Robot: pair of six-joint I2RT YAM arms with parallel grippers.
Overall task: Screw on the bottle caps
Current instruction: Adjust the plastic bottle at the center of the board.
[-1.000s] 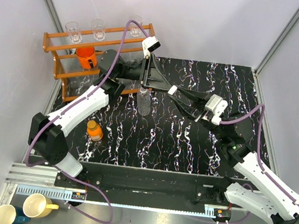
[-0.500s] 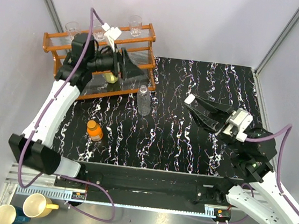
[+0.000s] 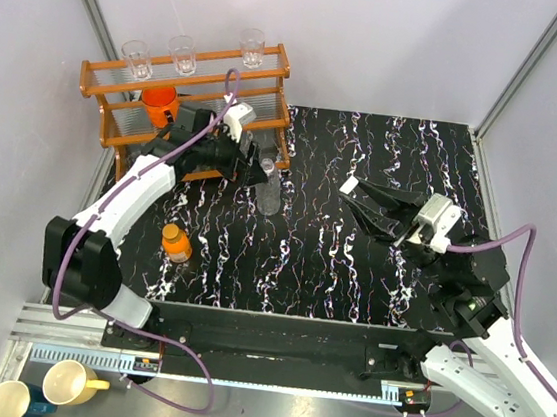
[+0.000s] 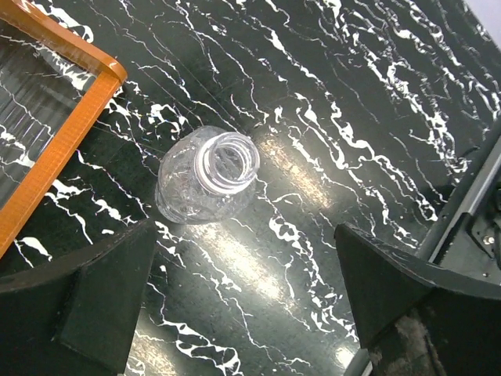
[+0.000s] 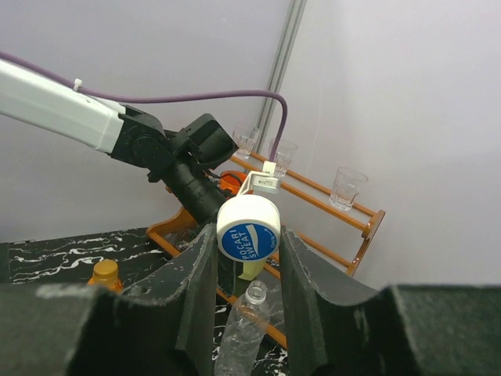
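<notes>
Left pincer (image 4: 246,274), swung back over the black marbled table (image 3: 352,267), gapes empty; right pincer (image 5: 247,239) grips white cap (image 5: 249,219)

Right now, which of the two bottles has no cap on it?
The taller clear bottle: its neck stands open. The short orange bottle appears capped.

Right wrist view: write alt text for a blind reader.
The right gripper holds a white cap with a blue Pocari Sweat logo; the uncapped clear plastic bottle stands beyond it. Behind are the left arm and an orange rack of drinking glasses.
</notes>
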